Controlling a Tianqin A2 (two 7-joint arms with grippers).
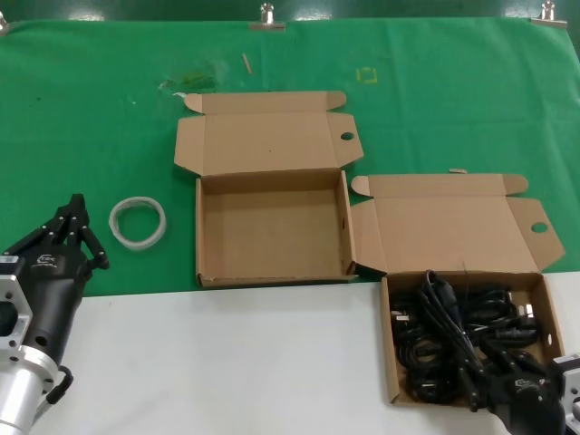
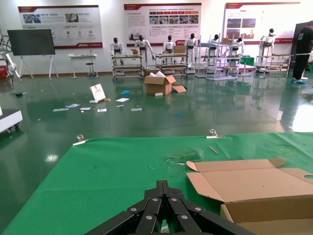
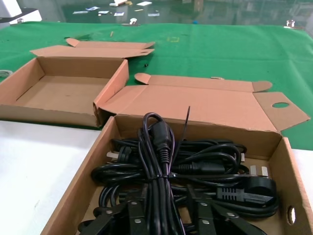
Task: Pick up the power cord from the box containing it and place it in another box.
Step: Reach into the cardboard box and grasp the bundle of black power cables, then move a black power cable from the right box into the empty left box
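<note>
The box containing the cords [image 1: 391, 362] sits at the front right, lid open, with a round hole in its ear flap [image 1: 540, 227]. It holds several black cords. One power cord bundle [image 1: 449, 317] lies on top, lengthwise; in the right wrist view [image 3: 159, 166] its thin tie end [image 3: 187, 122] sticks up. My right gripper [image 1: 485, 379] is down in this box, open, with its fingers [image 3: 134, 215] on either side of the bundle. The other box [image 1: 272, 272] stands empty at the centre, lid open. My left gripper [image 1: 80, 222] is shut and idle at the left.
A white tape ring [image 1: 139, 220] lies on the green cloth [image 1: 91, 118] between my left gripper and the empty box. The two boxes stand side by side, nearly touching. White tabletop [image 1: 227, 362] runs along the front. Metal clips [image 1: 267, 18] hold the cloth's far edge.
</note>
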